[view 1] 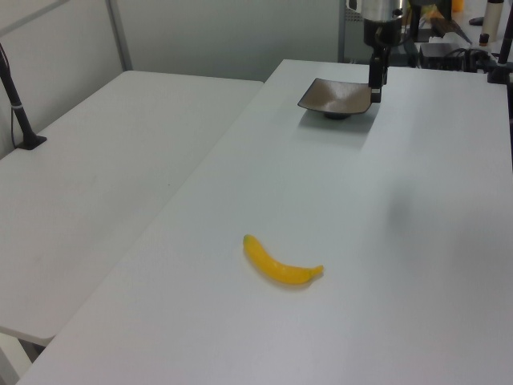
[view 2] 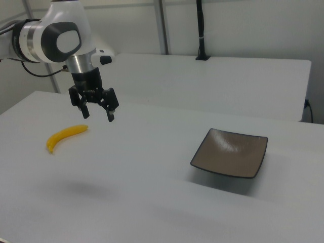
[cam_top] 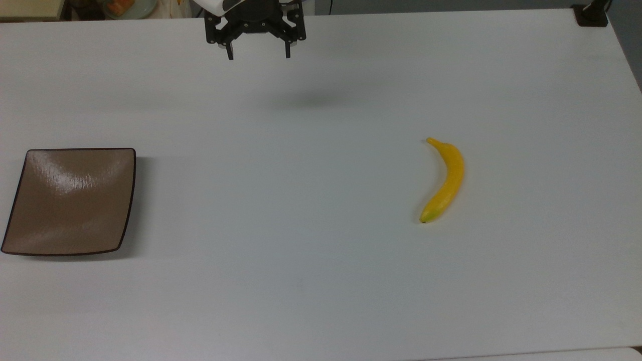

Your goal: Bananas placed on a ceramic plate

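no readable text, no labels, no brand marks, no numbers, no signs on any surface in the top view, the left view or the right view

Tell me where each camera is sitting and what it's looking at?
Top view: high, looking down the white table; gripper at top edge, open.
Left view: low at the banana end, facing the brown square plate; gripper hangs near it.
Right view: at the table's side, looking across it, banana left, plate right; arm and gripper show.
All share banana and plate.
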### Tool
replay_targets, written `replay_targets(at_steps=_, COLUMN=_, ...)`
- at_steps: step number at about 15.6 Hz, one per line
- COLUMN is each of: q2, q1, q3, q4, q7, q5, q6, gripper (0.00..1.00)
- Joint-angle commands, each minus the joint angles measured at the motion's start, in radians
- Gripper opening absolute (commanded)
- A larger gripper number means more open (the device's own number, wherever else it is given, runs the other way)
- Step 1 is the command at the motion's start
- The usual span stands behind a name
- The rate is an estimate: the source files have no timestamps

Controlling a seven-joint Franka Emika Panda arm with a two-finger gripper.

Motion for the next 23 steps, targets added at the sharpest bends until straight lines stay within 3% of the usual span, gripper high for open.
replay_targets(at_steps=1, q2=-0.012, q1=0.002, q3=0.004, q4=-0.03, q7=0.025, q5=-0.014, q6=0.035, gripper=1.0)
replay_targets(at_steps=9, q2=-0.016, q1=0.003, q3=0.004, q4=-0.03, q7=0.033, q5=-0.014, q6=0.035, gripper=1.0)
replay_targets(at_steps=23, q2=0.025, q1=0.02, q3=0.01, q4=-0.032, q7=0.171, q5=0.004, q6=0.067, gripper=1.0)
